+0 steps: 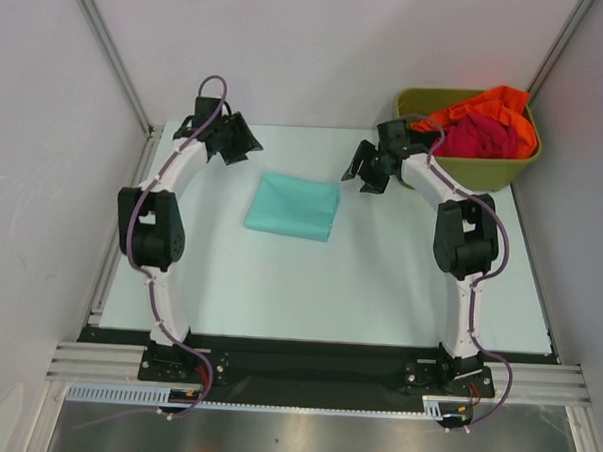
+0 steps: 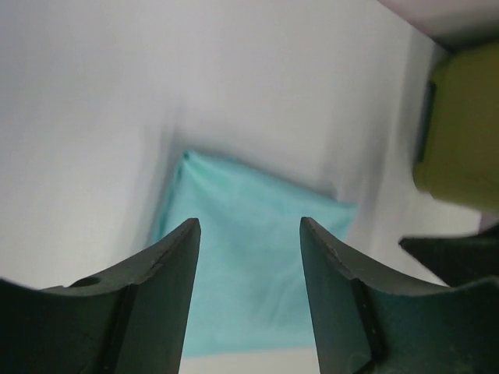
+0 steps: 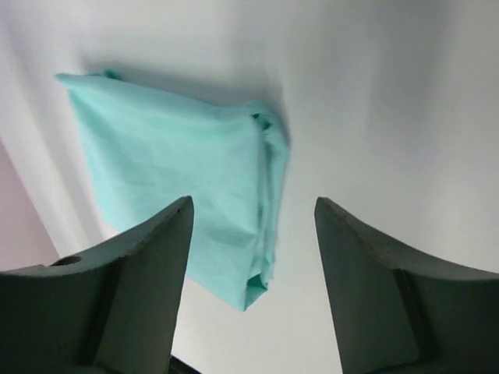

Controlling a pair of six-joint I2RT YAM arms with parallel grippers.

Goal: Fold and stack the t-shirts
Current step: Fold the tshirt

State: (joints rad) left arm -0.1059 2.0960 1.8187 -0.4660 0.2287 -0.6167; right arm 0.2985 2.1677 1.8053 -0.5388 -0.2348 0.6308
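The teal t-shirt lies folded into a neat rectangle on the white table, between the two arms; it also shows in the left wrist view and the right wrist view. The orange t-shirt and the magenta-red t-shirt lie crumpled in the olive bin at the back right. My left gripper is open and empty, raised to the shirt's upper left. My right gripper is open and empty, just right of the shirt's far right corner.
The olive bin stands at the table's back right corner, close behind my right arm; its side shows in the left wrist view. White walls and metal rails bound the table on the left, back and right.
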